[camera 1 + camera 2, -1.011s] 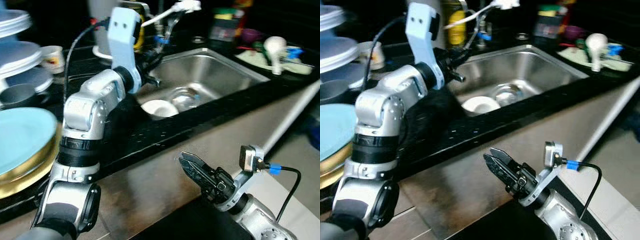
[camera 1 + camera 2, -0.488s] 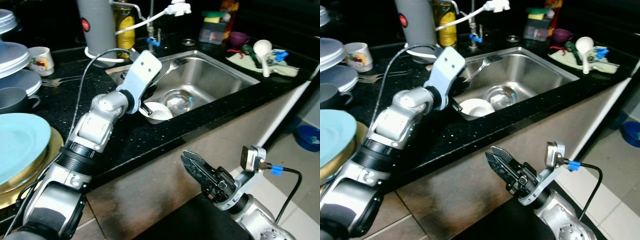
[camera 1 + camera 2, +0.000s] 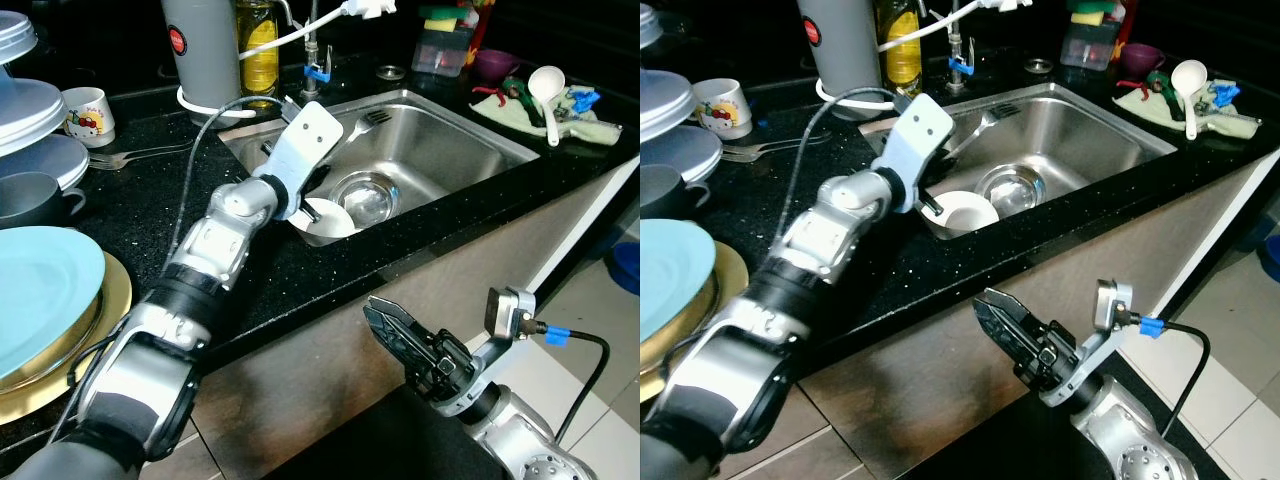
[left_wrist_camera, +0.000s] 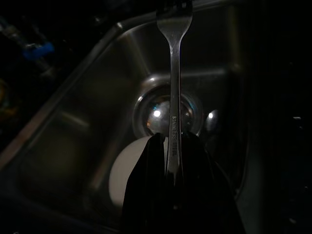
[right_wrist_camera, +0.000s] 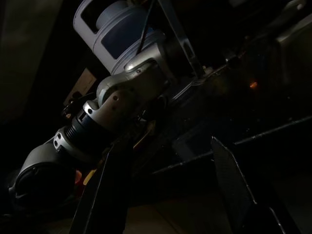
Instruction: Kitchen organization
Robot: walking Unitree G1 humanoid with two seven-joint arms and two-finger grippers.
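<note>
My left gripper (image 4: 173, 146) is shut on the handle of a steel fork (image 4: 173, 92). The fork (image 3: 368, 120) sticks out tines-forward over the steel sink (image 3: 455, 150). Right below the gripper, on the sink floor, a white bowl (image 3: 325, 218) lies beside a small steel bowl (image 3: 365, 195). The arm's white wrist mount (image 3: 305, 150) hides the fingers from the head views. My right gripper (image 3: 375, 310) hangs low in front of the counter's face, open and empty, its two fingers (image 5: 113, 185) spread wide.
At my left stand a light blue plate on a gold one (image 3: 40, 290), grey cups (image 3: 30, 195) and a mug (image 3: 85, 110). A grey canister (image 3: 200, 45), oil bottle (image 3: 255, 40) and faucet (image 3: 315, 40) line the back. A white ladle (image 3: 545, 85) lies at the right.
My left arm has swung down from near the faucet to low over the sink, carrying the fork. The head camera has barely shifted. The right arm stays where it was.
</note>
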